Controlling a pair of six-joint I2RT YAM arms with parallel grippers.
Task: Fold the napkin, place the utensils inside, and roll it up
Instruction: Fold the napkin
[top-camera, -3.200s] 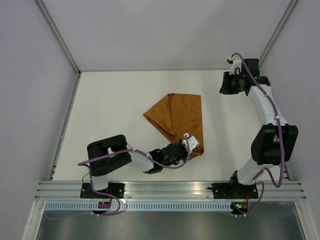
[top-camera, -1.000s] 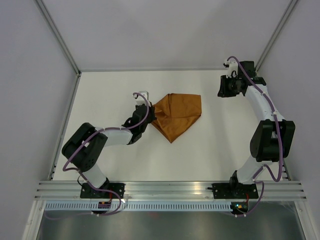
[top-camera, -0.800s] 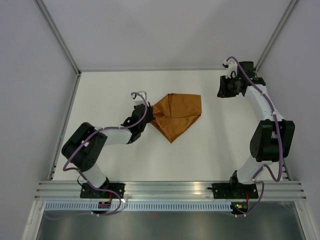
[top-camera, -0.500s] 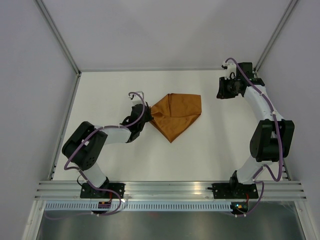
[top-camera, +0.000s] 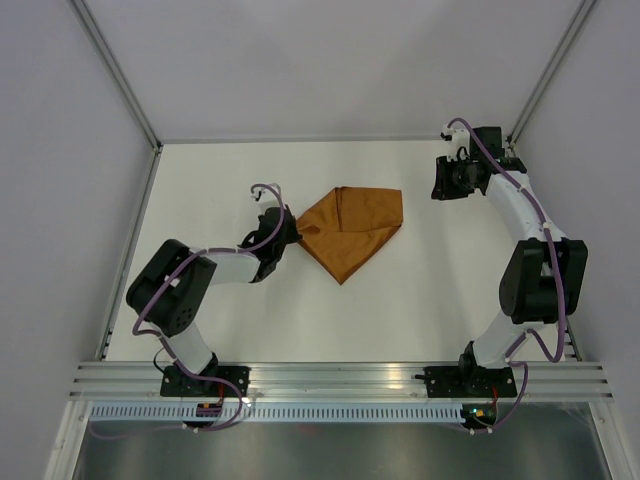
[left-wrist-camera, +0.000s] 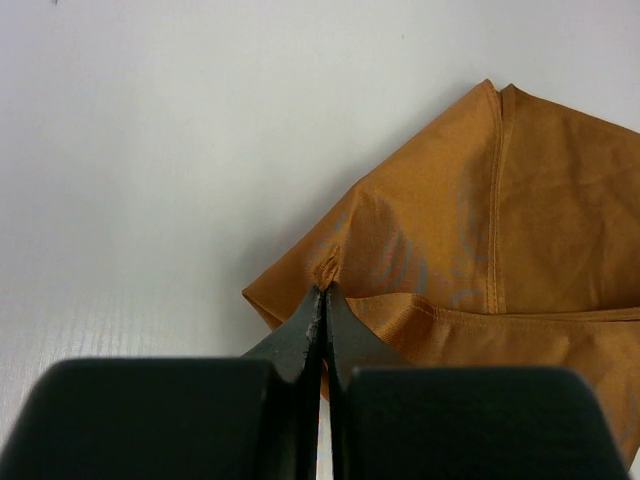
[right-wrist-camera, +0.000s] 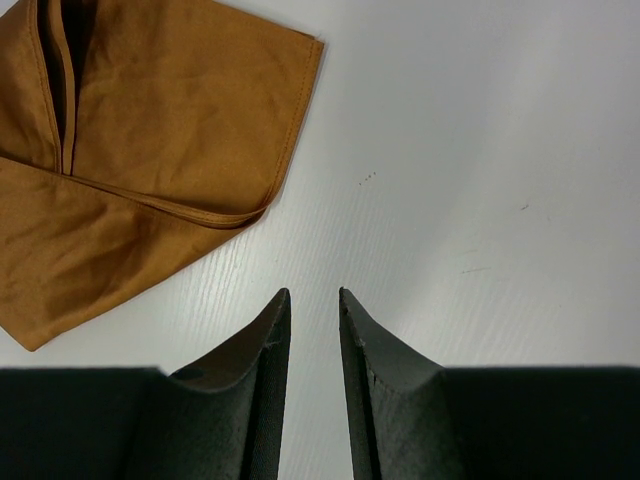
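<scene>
The rust-brown napkin (top-camera: 355, 232) lies folded in layers near the middle of the table. It also shows in the left wrist view (left-wrist-camera: 500, 220) and the right wrist view (right-wrist-camera: 150, 150). My left gripper (top-camera: 290, 231) is at the napkin's left corner, and in the left wrist view it (left-wrist-camera: 324, 292) is shut on a pinch of the cloth. My right gripper (top-camera: 441, 181) is at the back right, apart from the napkin. In the right wrist view it (right-wrist-camera: 313, 294) is slightly open and empty over bare table. The fork is out of view.
The white table (top-camera: 220, 170) is boxed in by grey walls with metal frame rails at the left (top-camera: 130, 250) and back. The arm bases sit on an aluminium rail (top-camera: 340, 380) at the near edge.
My left gripper carried the napkin's near corner up to the left, making the cloth smaller, then edged slightly further left. My right gripper shifted a little left.
</scene>
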